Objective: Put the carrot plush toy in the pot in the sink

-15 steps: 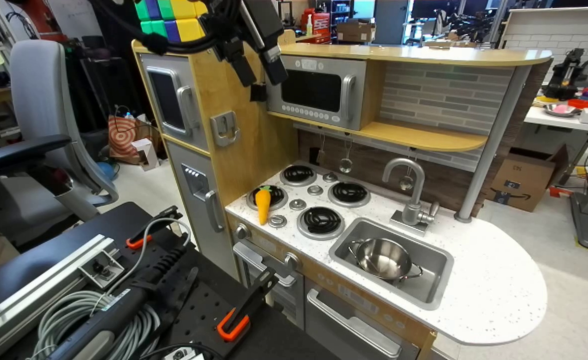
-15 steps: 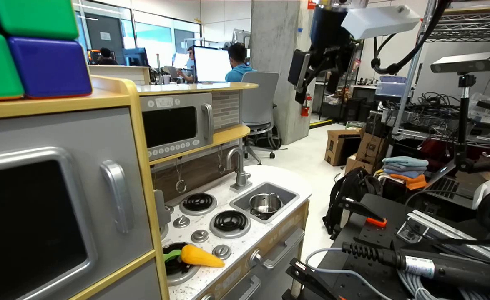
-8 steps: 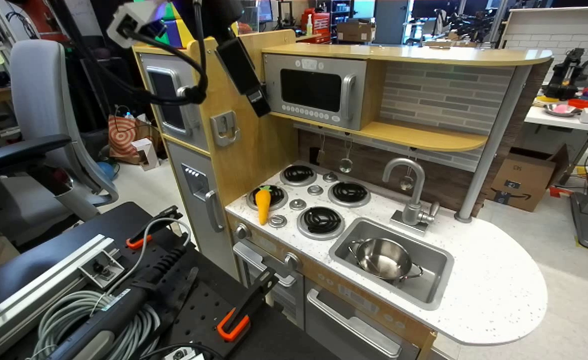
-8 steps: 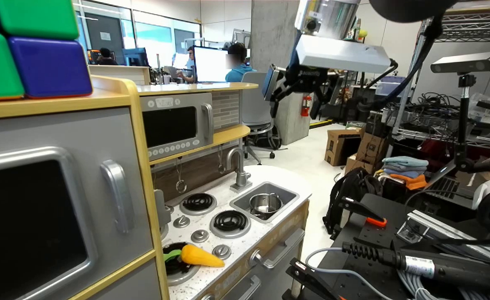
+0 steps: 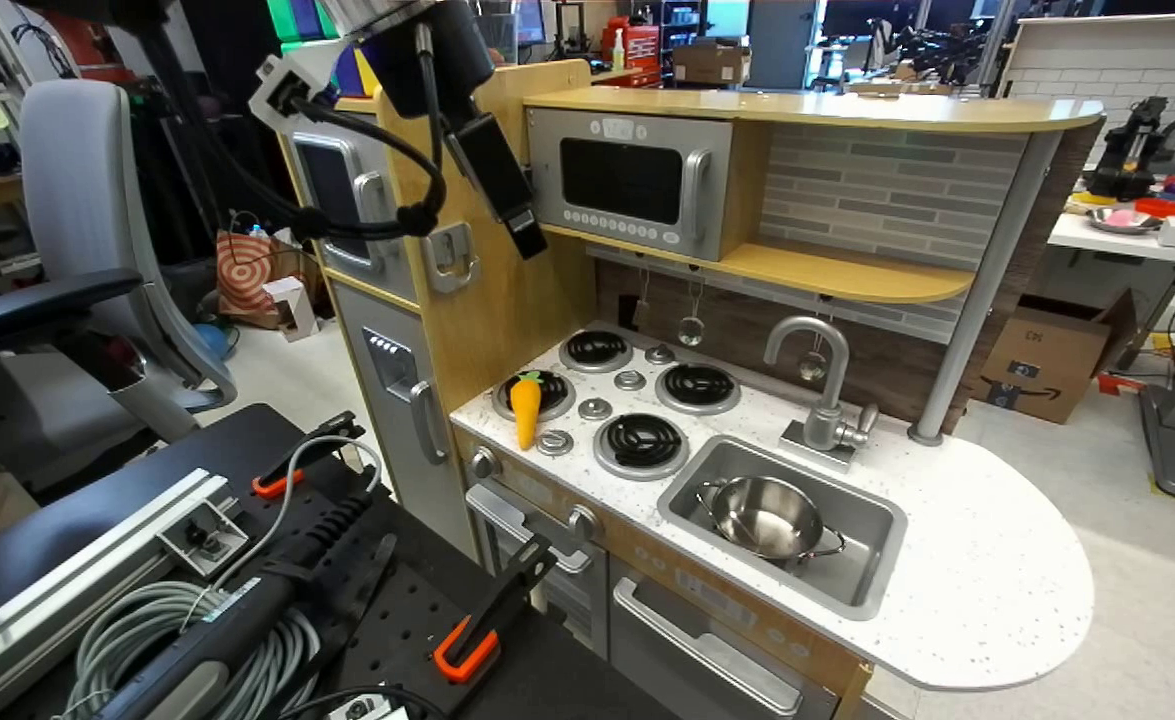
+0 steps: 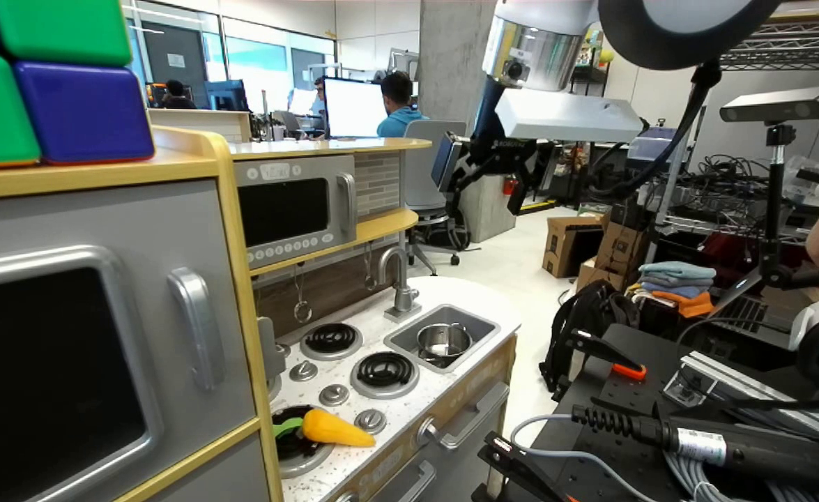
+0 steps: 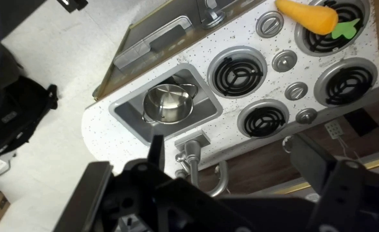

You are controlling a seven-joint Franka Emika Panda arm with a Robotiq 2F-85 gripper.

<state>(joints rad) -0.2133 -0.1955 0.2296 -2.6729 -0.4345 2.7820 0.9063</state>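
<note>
The yellow-orange carrot plush toy lies with its green tip on the front-left burner in an exterior view. It also shows at the upper right of the wrist view and in an exterior view. The silver pot sits upright inside the grey sink; the pot and sink show left of centre in the wrist view. Nothing shows inside the pot. My gripper is open and empty, high above the counter, away from the carrot and pot. Its fingers are wide apart in the wrist view.
The curved faucet rises behind the sink. A toy microwave, a yellow shelf and a tall cabinet side border the counter. A black table with cables and clamps stands in front.
The arm has swung round and the gripper has come lower, its open fingers turning to point downward. The carrot, pot and sink have not moved.
</note>
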